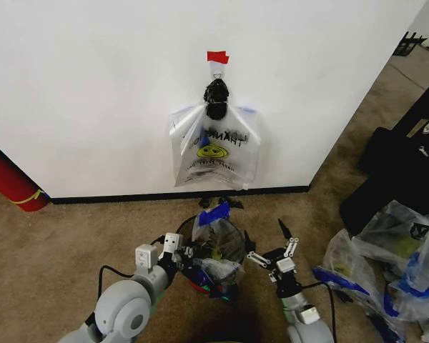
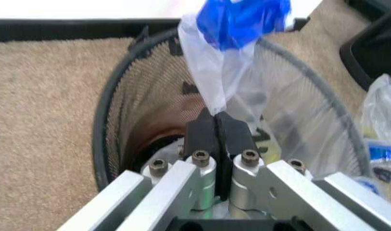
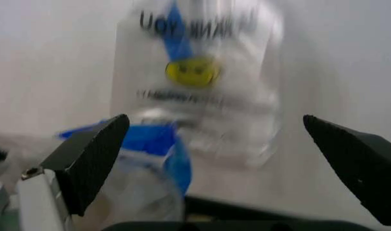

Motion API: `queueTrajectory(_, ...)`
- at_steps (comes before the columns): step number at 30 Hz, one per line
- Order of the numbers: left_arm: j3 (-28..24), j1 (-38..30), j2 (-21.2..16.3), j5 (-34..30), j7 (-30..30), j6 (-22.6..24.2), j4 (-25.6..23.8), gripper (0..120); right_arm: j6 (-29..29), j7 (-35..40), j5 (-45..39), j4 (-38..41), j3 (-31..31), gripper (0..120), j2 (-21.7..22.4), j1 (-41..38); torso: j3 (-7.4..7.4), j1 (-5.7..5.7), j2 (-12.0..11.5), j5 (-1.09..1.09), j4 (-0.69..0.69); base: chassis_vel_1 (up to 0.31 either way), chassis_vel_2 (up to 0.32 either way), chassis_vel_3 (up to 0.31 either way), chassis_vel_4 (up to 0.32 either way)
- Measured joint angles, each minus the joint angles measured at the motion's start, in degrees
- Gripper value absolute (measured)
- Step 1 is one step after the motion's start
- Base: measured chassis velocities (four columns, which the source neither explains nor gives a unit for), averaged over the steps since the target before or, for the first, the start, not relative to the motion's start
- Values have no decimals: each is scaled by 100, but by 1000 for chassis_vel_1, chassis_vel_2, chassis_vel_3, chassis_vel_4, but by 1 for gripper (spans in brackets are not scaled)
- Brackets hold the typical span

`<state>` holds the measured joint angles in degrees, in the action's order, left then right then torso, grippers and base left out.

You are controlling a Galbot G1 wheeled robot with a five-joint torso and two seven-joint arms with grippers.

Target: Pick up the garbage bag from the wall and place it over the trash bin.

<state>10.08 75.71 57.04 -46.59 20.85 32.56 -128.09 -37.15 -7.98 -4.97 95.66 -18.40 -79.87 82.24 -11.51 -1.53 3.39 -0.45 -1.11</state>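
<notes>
The garbage bag (image 1: 216,230), thin clear plastic with a blue band at its top, stands up out of the trash bin (image 1: 200,280) on the carpet in front of the wall (image 1: 93,93). My left gripper (image 1: 189,252) is at the bin's near-left rim, shut on the bag's plastic. In the left wrist view the fingers (image 2: 202,132) pinch the garbage bag (image 2: 214,72) above the dark mesh-walled trash bin (image 2: 108,115). My right gripper (image 1: 268,243) hovers open just right of the bin. The right wrist view shows its wide-apart fingers (image 3: 93,159) facing the blue-edged garbage bag (image 3: 150,139).
A second smiley "THANK YOU" bag (image 1: 214,146) hangs from a hook under red tape (image 1: 217,56) on the wall. A big red cylinder (image 1: 11,182) leans at the left. Stuffed clear bags (image 1: 393,250) and black gear (image 1: 407,161) crowd the right.
</notes>
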Motion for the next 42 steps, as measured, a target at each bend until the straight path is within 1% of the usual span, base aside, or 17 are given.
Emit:
queueTrajectory(1, 25, 27, -22, -23, 60, 15, -84, 0, 245, 58, -186, 31, 156, 100, 90, -41, 0, 0, 0, 1, 0, 0, 0, 0, 0)
queueTrajectory(2, 25, 27, -22, -23, 60, 15, -84, 0, 245, 58, -186, 31, 156, 100, 90, -41, 0, 0, 0, 1, 0, 0, 0, 0, 0)
queueTrajectory(7, 42, 119, -122, -77, 191, 106, -359, 0, 1598, 300, -701, 349, 698, 100, 406, -296, 0, 0, 0, -1, 0, 0, 0, 0, 0)
queueTrajectory(8, 42, 119, -122, -77, 191, 106, -359, 0, 1598, 300, -701, 349, 698, 100, 406, -296, 0, 0, 0, -1, 0, 0, 0, 0, 0)
queueTrajectory(13, 9, 149, -97, -81, 205, 126, -394, 0, 3033, 747, -1090, 792, 990, 100, 562, -575, 0, 0, 0, -2, 1, 0, 0, 0, 0)
queueTrajectory(14, 9, 149, -97, -81, 205, 126, -394, 0, 3033, 747, -1090, 792, 990, 100, 562, -575, 0, 0, 0, -2, 1, 0, 0, 0, 0)
queueTrajectory(18, -7, 154, -86, -74, 206, 128, -388, 0, 4310, 1071, -1618, 1234, 1091, 100, 710, -676, 0, 0, 0, -1, 1, 0, 0, 0, 0)
queueTrajectory(19, -7, 154, -86, -74, 206, 128, -388, 0, 4310, 1071, -1618, 1234, 1091, 100, 710, -676, 0, 0, 0, -1, 1, 0, 0, 0, 0)
queueTrajectory(24, -49, 136, -62, -68, 206, 128, -358, 0, 5455, 873, -1987, 1483, 975, 100, 925, -770, 0, 0, 0, -1, 0, 0, 0, 0, 0)
queueTrajectory(26, -55, 136, -62, -65, 206, 128, -356, 0, 5758, 849, -2089, 1506, 946, 100, 962, -832, 0, 0, 0, -1, 0, 0, 0, 0, 0)
queueTrajectory(27, -55, 136, -62, -65, 206, 128, -356, 0, 5758, 849, -2089, 1506, 946, 100, 962, -832, 0, 0, 0, -1, 0, 0, 0, 0, 0)
queueTrajectory(28, -57, 138, -63, -63, 206, 128, -356, 0, 6013, 876, -2227, 1522, 929, 100, 978, -899, 0, 0, 0, -1, 0, 0, 0, 0, 0)
queueTrajectory(31, -55, 146, -67, -57, 206, 128, -352, 0, 6412, 1082, -2596, 1552, 927, 100, 950, -1072, 0, 0, 0, -1, 0, 0, 0, 0, 0)
queueTrajectory(35, -48, 154, -73, -54, 207, 128, -347, 0, 6633, 1170, -2765, 1535, 931, 100, 884, -1194, 0, 0, 0, -1, 0, 0, 0, 0, 0)
queueTrajectory(39, -44, 173, -78, -51, 209, 127, -351, 0, 7099, 1459, -2986, 1493, 946, 86, 799, -1346, 0, 0, 0, -1, 0, 0, 0, 0, 0)
queueTrajectory(41, -44, 184, -80, -50, 210, 127, -364, 0, 7328, 1624, -3109, 1499, 937, 76, 774, -1395, 0, 0, 0, -1, 1, 0, 0, 0, 0)
queueTrajectory(42, -44, 184, -80, -50, 210, 127, -364, 0, 7328, 1624, -3109, 1499, 937, 76, 774, -1395, 0, 0, 0, -1, 1, 0, 0, 0, 0)
